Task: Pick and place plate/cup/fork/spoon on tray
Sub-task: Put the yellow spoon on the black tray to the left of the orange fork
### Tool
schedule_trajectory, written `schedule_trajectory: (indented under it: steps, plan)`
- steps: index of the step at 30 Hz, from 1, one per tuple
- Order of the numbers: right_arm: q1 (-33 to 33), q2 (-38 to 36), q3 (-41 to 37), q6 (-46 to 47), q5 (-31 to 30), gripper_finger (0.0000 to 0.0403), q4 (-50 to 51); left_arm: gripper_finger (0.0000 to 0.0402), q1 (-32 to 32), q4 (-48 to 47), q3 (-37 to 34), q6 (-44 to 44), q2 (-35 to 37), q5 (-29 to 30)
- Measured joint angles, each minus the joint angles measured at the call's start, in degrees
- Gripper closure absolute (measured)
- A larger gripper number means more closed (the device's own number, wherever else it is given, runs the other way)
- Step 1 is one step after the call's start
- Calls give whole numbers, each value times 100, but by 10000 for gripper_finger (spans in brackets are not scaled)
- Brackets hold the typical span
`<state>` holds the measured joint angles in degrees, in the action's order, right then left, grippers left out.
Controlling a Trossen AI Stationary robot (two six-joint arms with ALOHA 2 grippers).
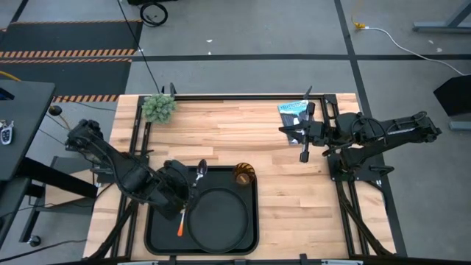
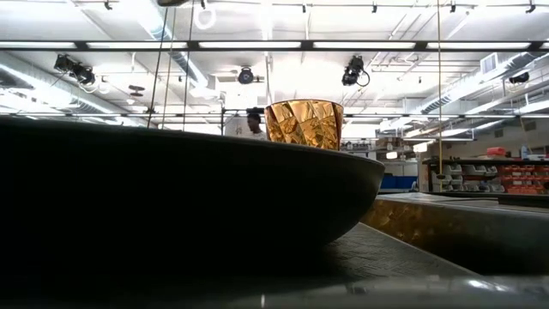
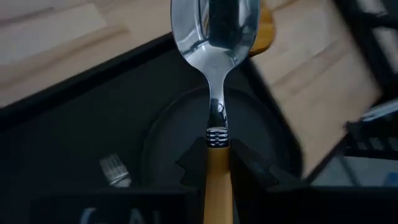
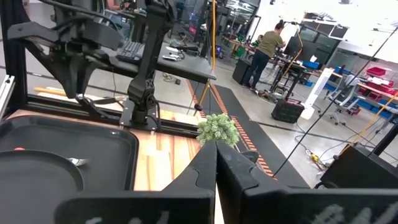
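Already plate (image 1: 218, 215), cup (image 1: 243, 174) and fork (image 1: 182, 221) sit on the tray (image 1: 157, 234); my left end effector (image 1: 190, 187) grips the spoon (image 1: 201, 171) at its 11 o'clock corner.

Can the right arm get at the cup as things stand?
Probably yes. The right gripper hangs shut over the table, the cup stands in the tray's near corner, and nothing lies between them.

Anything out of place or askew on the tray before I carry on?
Nothing stands out. The plate, the cup and the fork are on the tray. The left gripper holds the spoon above the tray; the right gripper waits over the table.
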<state>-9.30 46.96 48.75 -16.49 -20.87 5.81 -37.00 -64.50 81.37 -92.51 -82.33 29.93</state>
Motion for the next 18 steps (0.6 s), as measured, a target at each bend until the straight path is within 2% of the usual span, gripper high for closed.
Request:
schedule_trajectory:
  steps: [4, 9, 13, 18]
  plan:
    - [0, 0, 0, -36, 1, 396, 2, 347, -60, -743, 526, -298, -348, -175]
    - [0, 0, 0, -59, 1, 396, 0, 347, -177, -1340, 445, -830, -629, -499]
    - [0, 0, 0, -59, 1, 396, -5, 347, -362, -1423, -137, -1354, -782, -802]
    - [0, 0, 0, -59, 1, 396, -43, 347, -600, -446, -1241, -1797, -780, -1148]
